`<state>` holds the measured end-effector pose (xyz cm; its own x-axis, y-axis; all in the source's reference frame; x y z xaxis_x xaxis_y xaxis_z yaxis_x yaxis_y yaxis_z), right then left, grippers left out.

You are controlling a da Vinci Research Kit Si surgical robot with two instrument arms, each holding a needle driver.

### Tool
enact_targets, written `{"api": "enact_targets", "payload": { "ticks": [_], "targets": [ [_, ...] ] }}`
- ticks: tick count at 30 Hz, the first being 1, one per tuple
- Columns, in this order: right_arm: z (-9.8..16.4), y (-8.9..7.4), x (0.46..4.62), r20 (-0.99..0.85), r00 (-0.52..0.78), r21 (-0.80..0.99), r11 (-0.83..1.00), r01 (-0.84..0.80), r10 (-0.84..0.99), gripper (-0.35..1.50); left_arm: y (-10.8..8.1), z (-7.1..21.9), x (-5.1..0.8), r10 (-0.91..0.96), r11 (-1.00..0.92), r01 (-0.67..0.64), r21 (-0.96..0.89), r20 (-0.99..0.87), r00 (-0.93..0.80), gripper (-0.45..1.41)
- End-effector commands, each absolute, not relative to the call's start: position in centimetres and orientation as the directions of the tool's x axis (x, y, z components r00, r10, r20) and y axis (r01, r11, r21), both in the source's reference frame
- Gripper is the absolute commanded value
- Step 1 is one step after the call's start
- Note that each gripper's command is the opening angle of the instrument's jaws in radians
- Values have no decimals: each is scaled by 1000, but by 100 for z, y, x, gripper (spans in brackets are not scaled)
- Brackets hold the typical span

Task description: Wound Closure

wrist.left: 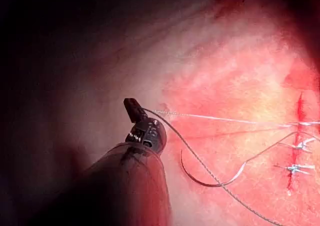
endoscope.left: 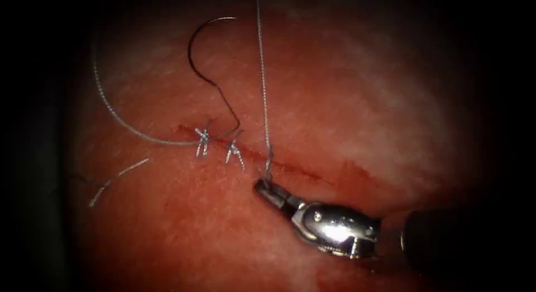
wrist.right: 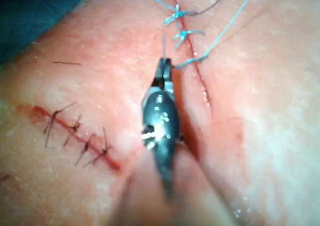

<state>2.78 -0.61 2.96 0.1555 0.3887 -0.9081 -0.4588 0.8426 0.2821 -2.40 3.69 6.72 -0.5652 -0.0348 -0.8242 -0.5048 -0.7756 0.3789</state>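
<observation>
On the tissue (endoscope.left: 346, 102) lies a cut (endoscope.left: 290, 168) with two knotted stitches (endoscope.left: 202, 140) at its left part. The right tool (endoscope.left: 267, 186) rests just below the cut, fingers together on a short thread end where a taut thread (endoscope.left: 262, 80) rises away. The left tool (wrist.left: 134, 110), fingers clamped on that thread's far end, holds it tight. The curved needle (endoscope.left: 206, 52) lies free on the tissue above the stitches, not in the tissue. A cut thread piece (endoscope.left: 117, 180) lies apart at left.

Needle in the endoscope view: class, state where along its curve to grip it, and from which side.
Probably grip the needle at mid-curve, towards its thread end, coming from the left: it lies free on the tissue above the cut, arc bulging left, unobstructed. The left tool and right tool each hold thread.
</observation>
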Motion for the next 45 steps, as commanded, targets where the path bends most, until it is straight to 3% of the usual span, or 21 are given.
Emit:
{"api": "enact_targets", "payload": {
  "ticks": [1,5,38,39,40,43,45],
  "targets": [
    [303,-69,289,-928,172,235,875,-423,332,-35,366,679,-245,-37,-777,-501,381,-823,-567,-45],
    [305,-78,294,-960,189,128,928,-351,204,-35,387,677,-240,-47,-769,-502,396,-818,-573,-45],
    [304,-119,288,-951,221,136,934,-331,217,-35,399,666,-234,-58,-762,-501,410,-814,-579,-45],
    [303,-117,288,-945,210,171,925,-339,252,-11,383,659,-234,-30,-772,-523,362,-842,-539,-45],
    [301,-116,288,-940,205,190,921,-341,271,37,368,652,-235,0,-776,-545,319,-863,-505,-45],
    [296,-118,284,-940,201,199,920,-337,277,88,325,633,-240,66,-813,-547,201,-901,-429,-45],
    [293,-120,282,-937,197,212,917,-338,289,104,297,620,-243,92,-833,-532,149,-912,-399,-45]
  ]
}}
